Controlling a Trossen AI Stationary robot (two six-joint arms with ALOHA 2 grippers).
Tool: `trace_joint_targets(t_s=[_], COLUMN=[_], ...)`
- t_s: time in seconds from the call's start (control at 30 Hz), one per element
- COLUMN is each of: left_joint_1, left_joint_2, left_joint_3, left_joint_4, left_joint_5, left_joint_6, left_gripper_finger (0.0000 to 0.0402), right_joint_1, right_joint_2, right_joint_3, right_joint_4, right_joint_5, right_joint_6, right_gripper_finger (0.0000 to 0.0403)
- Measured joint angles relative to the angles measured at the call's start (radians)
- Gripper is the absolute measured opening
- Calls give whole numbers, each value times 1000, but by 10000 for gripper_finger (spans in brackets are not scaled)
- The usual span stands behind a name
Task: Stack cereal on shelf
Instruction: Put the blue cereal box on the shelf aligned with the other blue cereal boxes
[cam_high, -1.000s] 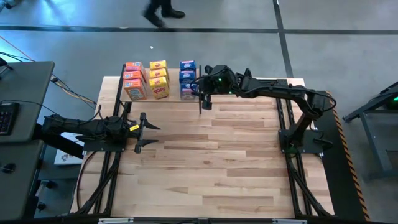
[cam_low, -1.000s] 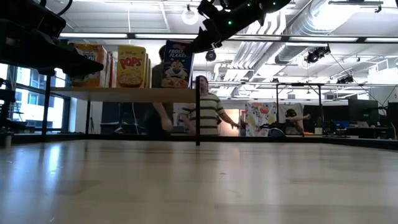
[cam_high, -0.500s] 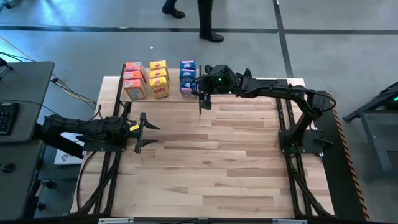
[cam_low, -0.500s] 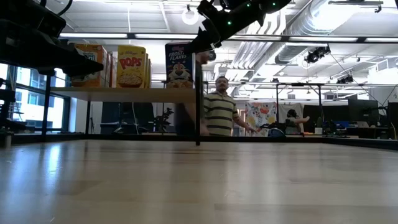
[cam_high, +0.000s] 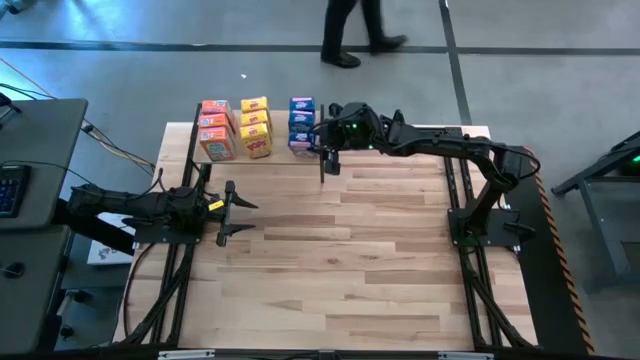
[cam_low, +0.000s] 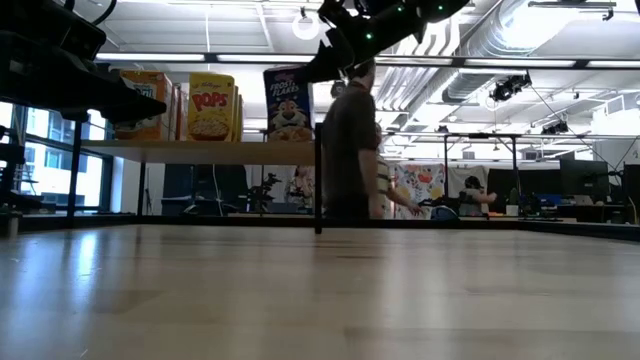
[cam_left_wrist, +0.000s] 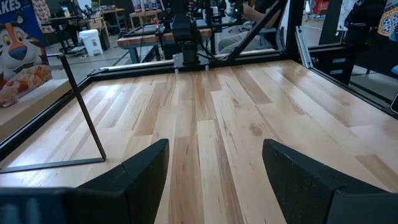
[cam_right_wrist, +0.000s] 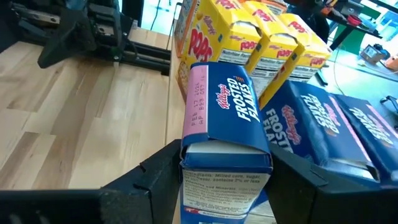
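Right now I am watching my right hand (cam_right_wrist: 227, 180) hanging over the near right corner of the light-wood shelf board with thin black metal posts (cam_high: 262, 157), which is sitting at the far left part of the plank-patterned wooden surface (cam_high: 340, 260). In the right wrist view its two dark fingers (cam_right_wrist: 149, 180) are pressing on either side of a small blue cardboard cereal box (cam_right_wrist: 225, 134), so the hand is holding that box upright, with its base hidden from me. In the low view the same blue box (cam_low: 287, 103) is standing on the shelf beside the yellow boxes.

The rest of the cereal is sitting on the shelf in three rows running front to back: small orange-red cardboard boxes (cam_high: 214, 128) on the left, small yellow cardboard boxes (cam_high: 255, 126) in the middle, and the other small blue boxes (cam_high: 303, 112) on the right, just behind the gripped one. The wrist view is showing the yellow boxes (cam_right_wrist: 249, 37) just beside the blue row.

My left hand (cam_high: 228, 213) is waiting low over the left side of the surface, well apart from the shelf, with its fingers (cam_left_wrist: 134, 177) standing wide and nothing between them.

Beyond the surface, a person (cam_low: 352, 150) is walking across the floor behind the shelf.
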Motion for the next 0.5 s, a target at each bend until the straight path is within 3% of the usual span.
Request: trace_joint_targets(t_s=[0.3, 0.5], left_joint_1=[0, 0], left_joint_2=[0, 0], left_joint_3=[0, 0], left_joint_4=[0, 0], left_joint_5=[0, 0], left_joint_6=[0, 0], left_gripper_finger=[251, 251], right_joint_1=[-1, -1], right_joint_2=[0, 0], right_joint_3=[0, 0], right_joint_4=[-3, -4], right_joint_5=[0, 13], right_joint_6=[7, 11], right_gripper_finger=[196, 228])
